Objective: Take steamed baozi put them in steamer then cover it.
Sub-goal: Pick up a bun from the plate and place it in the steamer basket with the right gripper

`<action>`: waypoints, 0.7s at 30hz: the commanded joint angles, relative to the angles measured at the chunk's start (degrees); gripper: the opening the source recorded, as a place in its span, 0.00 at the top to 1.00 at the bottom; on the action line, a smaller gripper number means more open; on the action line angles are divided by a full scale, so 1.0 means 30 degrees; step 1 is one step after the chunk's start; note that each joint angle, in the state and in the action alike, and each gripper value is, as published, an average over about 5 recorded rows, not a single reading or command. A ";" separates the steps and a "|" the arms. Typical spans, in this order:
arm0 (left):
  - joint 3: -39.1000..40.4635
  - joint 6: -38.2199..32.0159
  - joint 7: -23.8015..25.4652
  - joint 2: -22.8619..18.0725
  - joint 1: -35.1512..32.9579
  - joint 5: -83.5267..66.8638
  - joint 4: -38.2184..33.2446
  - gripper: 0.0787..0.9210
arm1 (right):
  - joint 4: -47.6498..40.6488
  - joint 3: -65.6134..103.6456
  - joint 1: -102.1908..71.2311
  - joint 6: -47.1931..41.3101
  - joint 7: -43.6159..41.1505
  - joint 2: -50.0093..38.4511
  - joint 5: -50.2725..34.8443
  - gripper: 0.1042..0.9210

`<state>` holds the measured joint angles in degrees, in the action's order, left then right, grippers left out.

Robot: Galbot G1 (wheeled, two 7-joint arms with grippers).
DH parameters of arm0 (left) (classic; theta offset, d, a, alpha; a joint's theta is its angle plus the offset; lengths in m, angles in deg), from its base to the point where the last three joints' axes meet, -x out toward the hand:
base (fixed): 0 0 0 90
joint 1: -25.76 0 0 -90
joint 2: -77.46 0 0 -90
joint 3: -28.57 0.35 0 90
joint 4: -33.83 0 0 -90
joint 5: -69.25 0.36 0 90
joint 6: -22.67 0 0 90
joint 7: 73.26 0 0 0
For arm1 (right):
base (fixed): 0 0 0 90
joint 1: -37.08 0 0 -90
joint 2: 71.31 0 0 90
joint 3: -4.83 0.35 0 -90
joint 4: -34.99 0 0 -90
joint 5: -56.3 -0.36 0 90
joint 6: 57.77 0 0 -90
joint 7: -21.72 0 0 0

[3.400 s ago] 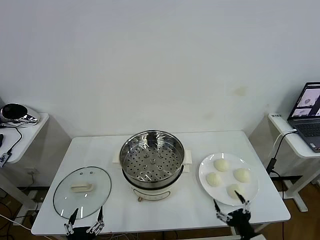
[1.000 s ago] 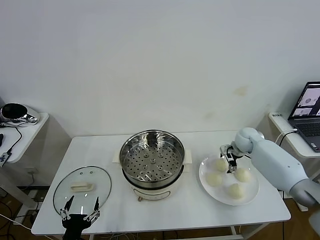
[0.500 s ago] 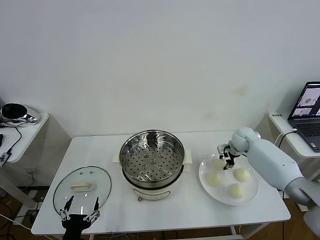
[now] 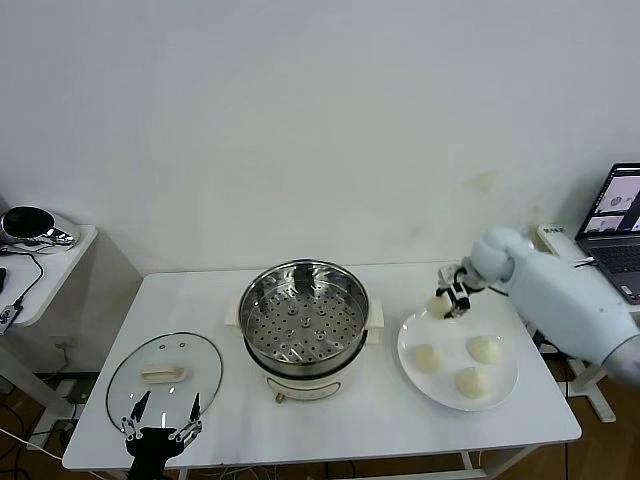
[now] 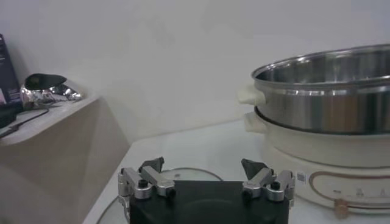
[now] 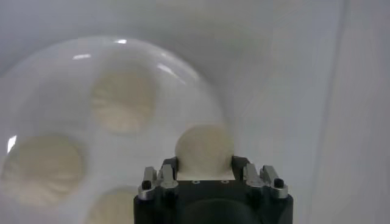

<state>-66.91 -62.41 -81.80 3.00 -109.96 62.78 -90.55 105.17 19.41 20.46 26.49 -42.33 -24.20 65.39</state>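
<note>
Above the plate's (image 4: 500, 385) far rim, our right gripper (image 4: 447, 303) has one baozi (image 6: 204, 150) clamped between its jaws, lifted clear. Three baozi (image 4: 485, 349) sit on the plate. Left gripper (image 4: 160, 432) hangs spread open by the cover (image 4: 165, 370).

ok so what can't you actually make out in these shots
- Right gripper in the head view: too small to see how its jaws sit on the bun.
- Bun in the right wrist view: its near side is hidden by the gripper body.
- Lid in the left wrist view: mostly hidden behind the left gripper.
- Steamer there: cut off by the frame edge, inside unseen.
</note>
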 commanded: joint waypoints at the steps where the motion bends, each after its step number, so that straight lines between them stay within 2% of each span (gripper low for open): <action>1: 0.0007 -0.0066 0.0038 0.0019 0.0013 -0.0665 0.0027 0.12 | 0.2330 -0.4682 0.7054 0.0218 0.0399 0.0878 -0.6014 0.44; 6: -0.0014 -0.0267 0.0042 0.0051 0.0092 -0.0888 0.0074 0.12 | 0.2097 -0.6368 0.7851 0.1586 0.0968 0.3619 -0.7252 0.44; 10: -0.0071 -0.0340 0.0047 0.0082 0.0132 -0.0943 -0.0041 0.12 | 0.1082 -0.7225 0.7474 0.2900 0.1469 0.6333 -0.6948 0.44; 15: -0.0226 -0.0281 0.0048 -0.0005 0.0339 -0.0955 -0.0183 0.12 | -0.1177 -0.8058 0.6468 0.5393 0.2356 0.9355 -0.4227 0.44; 21: -0.0373 -0.0196 0.0081 -0.0009 0.0445 -0.0942 -0.0413 0.12 | -0.3448 -0.8573 0.4975 0.8332 0.3194 1.1176 -0.1420 0.43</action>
<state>-67.93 -63.00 -81.59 2.88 -108.72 60.31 -91.83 102.13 -1.34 36.39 40.49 -35.72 -1.99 54.70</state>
